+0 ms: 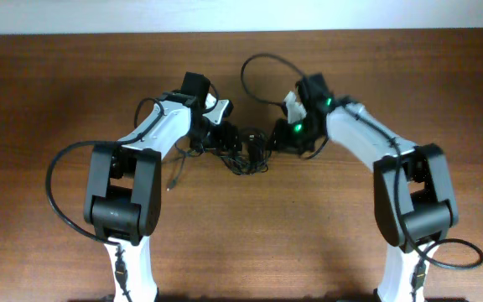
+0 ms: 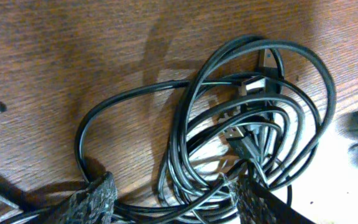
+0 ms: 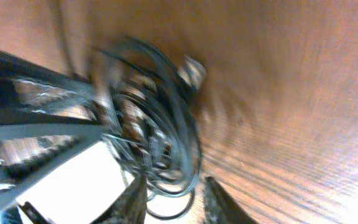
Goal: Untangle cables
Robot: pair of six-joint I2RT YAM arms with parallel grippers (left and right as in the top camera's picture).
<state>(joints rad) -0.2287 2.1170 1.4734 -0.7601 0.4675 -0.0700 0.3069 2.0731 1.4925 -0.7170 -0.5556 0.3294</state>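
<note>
The cables lie as one tangled bundle of thin black cords on the wooden table, between my two arms. In the left wrist view the bundle shows overlapping loops with small plug connectors near its middle. My left gripper is open, and several strands pass between its fingers; from overhead it sits at the bundle's left edge. My right gripper is open, with one loop of the bundle lying between its fingertips; that view is blurred. From overhead it is at the bundle's right edge.
One thin cord trails from the bundle to the left and ends in a small plug on the table. A thicker black arm cable loops behind the right gripper. The left arm fills the left of the right wrist view.
</note>
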